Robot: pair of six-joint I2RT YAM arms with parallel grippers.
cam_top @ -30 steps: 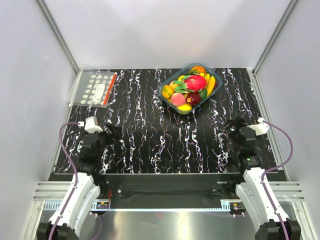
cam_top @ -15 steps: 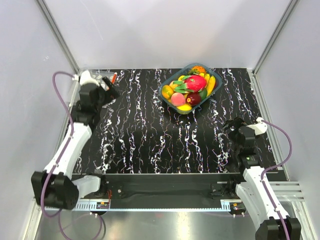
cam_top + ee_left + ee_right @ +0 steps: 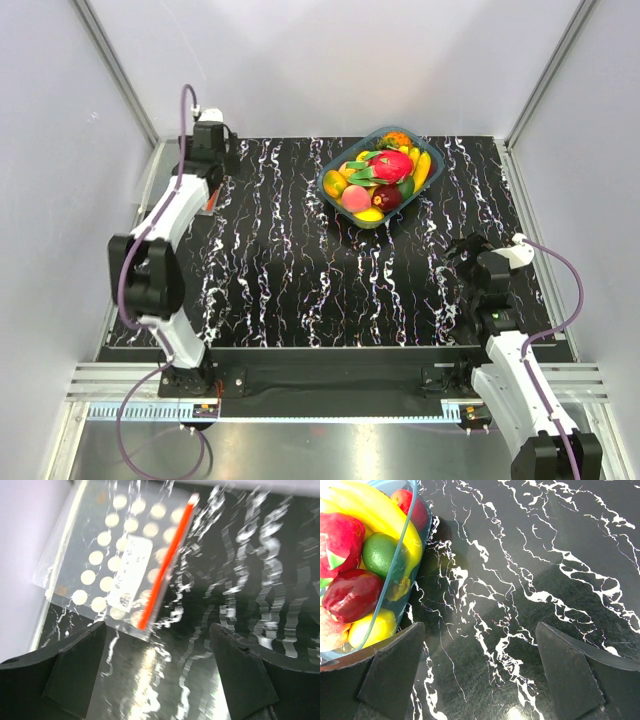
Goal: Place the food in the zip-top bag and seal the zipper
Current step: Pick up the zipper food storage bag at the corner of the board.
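The zip-top bag [image 3: 115, 565] is a clear pouch with white dots lying flat at the table's back left. Its zipper [image 3: 167, 562] is a red-orange strip along the right edge. My left gripper [image 3: 160, 675] hovers above the bag's near corner, jaws wide open and holding nothing. In the top view my left gripper [image 3: 207, 155] and its arm cover most of the bag. The food [image 3: 385, 165] fills a teal tray [image 3: 330, 190]; the right wrist view shows a dark red fruit [image 3: 350, 592] and a lime [image 3: 380, 555]. My right gripper [image 3: 480, 675] stands open over bare table, right of the tray.
White walls and metal rails close in the black marbled table [image 3: 300, 260] at the back and both sides. The left wall [image 3: 25, 540] runs close beside the bag. The tray's rim [image 3: 402, 555] sits just left of my right gripper's left finger.
My left arm has swung from the near left of the table out to the back left corner, over the bag. The right arm, the tray and the food have stayed put.
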